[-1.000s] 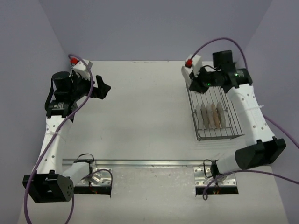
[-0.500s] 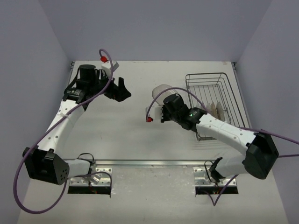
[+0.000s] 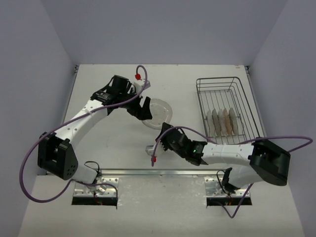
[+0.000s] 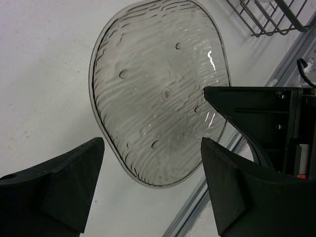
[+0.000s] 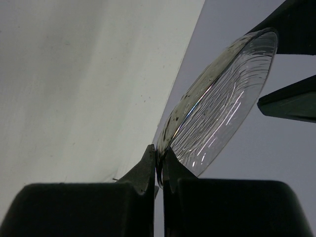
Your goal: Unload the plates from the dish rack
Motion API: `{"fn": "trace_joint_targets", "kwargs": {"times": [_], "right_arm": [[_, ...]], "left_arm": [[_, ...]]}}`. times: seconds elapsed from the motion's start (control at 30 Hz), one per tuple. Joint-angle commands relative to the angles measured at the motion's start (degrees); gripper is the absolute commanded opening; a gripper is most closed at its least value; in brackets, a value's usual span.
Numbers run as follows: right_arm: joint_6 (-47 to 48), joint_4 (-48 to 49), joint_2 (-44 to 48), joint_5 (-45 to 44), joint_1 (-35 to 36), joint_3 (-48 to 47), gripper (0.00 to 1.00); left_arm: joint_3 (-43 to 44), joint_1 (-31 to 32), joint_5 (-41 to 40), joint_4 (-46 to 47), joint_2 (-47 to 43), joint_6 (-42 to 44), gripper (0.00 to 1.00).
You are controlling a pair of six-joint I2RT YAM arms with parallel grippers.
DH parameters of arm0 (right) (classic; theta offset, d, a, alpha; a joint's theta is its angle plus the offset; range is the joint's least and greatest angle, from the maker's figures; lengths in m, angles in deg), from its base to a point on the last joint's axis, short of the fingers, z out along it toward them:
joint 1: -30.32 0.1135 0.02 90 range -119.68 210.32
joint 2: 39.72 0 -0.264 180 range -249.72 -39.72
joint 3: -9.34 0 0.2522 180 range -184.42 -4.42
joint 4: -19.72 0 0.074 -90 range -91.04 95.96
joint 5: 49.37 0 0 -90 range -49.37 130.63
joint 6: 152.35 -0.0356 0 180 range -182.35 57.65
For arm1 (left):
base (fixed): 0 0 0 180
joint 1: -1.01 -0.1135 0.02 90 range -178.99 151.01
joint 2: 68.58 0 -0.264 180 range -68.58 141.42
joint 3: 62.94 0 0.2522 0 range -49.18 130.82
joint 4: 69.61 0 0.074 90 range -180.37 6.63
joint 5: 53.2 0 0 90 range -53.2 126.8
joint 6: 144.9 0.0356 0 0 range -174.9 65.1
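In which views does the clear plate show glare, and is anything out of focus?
Left wrist: clear plate sharp, small white glints near one rim. Right wrist: bright streaks along its ribs, table behind soft. Top external: even light, plate faint, no glare.

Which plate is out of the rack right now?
The clear rippled plate, pinched at its rim by the right fingers; the other plates stand upright in the rack.
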Motion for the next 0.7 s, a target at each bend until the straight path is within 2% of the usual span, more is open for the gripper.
{"fn": "trace_joint_targets", "kwargs": {"times": [0.0,0.13,0.3,0.37,0.43,0.47,0.5,0.57,0.67], "right_arm": [[4.9,10.2,0.1,-1.8,1.7,1.3,0.00],[5.2,10.6,0.1,-2.2,2.5,1.8,0.00],[5.5,11.2,0.2,-3.1,2.7,1.8,0.00],[5.0,10.4,0.5,-3.8,2.7,1.8,0.03],[2.6,6.3,0.9,-4.5,2.7,1.1,0.25],[0.8,4.1,1.0,-4.8,2.7,-0.4,0.50],[-1.4,1.9,1.3,-5.1,2.7,-1.5,0.63],[-7.8,-4.2,2.2,-5.6,1.7,-4.7,0.78],[-18.8,-14.6,4.1,-3.8,-3.5,-10.5,0.88]], "left_arm": [[2.0,1.1,-1.6,1.1,0.0,0.8,0.73],[1.5,1.1,-6.8,2.0,0.1,0.3,0.59],[1.2,1.1,-7.2,2.5,0.6,0.0,0.30],[1.2,1.1,-7.5,2.8,0.8,-0.2,0.12],[1.0,0.9,-7.5,3.3,0.6,-0.8,0.01],[0.8,0.5,-7.3,4.0,0.5,-1.7,0.00],[0.7,-1.1,-6.7,4.5,0.3,-2.3,0.00],[0.5,-3.8,-3.9,5.1,0.3,-3.5,0.00],[1.7,-12.1,-1.0,6.4,1.8,-6.5,0.00]]}}
